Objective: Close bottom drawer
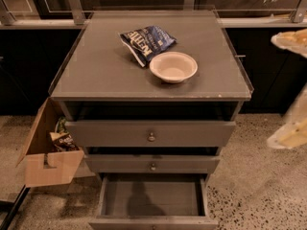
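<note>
The bottom drawer (151, 196) of the grey-brown cabinet (96, 75) is pulled far out towards me. Its inside is bare, and its front panel (153, 222) is cut off by the lower edge of the view. The middle drawer (152, 165) and the top drawer (151, 134), each with a small round knob, stand out a little from the frame. My gripper (290, 128) shows only as a pale blurred shape at the right edge. It is to the right of the cabinet, apart from it and well above the bottom drawer.
A white bowl (173, 66) and a dark blue snack bag (146, 41) lie on the cabinet top. An open cardboard box (45, 166) with packets in it stands on the speckled floor at the cabinet's left. Dark cabinets and a rail run behind.
</note>
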Robot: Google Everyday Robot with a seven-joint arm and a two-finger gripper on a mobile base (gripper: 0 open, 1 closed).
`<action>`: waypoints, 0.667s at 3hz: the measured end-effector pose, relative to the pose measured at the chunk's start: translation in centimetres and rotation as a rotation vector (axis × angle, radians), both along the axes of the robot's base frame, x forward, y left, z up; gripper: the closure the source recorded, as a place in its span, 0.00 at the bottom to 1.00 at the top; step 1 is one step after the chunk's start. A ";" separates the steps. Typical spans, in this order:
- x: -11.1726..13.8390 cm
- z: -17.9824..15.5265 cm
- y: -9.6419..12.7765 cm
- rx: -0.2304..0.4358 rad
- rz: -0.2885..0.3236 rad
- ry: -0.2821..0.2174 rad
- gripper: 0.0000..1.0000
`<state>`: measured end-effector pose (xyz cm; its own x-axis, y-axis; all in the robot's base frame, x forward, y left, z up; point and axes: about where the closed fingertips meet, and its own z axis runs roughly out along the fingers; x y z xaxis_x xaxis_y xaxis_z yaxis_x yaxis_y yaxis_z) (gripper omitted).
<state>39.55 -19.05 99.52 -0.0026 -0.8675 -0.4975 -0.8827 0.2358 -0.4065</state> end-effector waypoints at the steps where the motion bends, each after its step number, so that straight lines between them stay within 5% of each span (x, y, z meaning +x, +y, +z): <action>1: -0.1 -3.7 1.5 0.134 -0.006 0.031 0.00; 2: 0.6 -6.6 3.6 0.223 0.015 0.062 0.00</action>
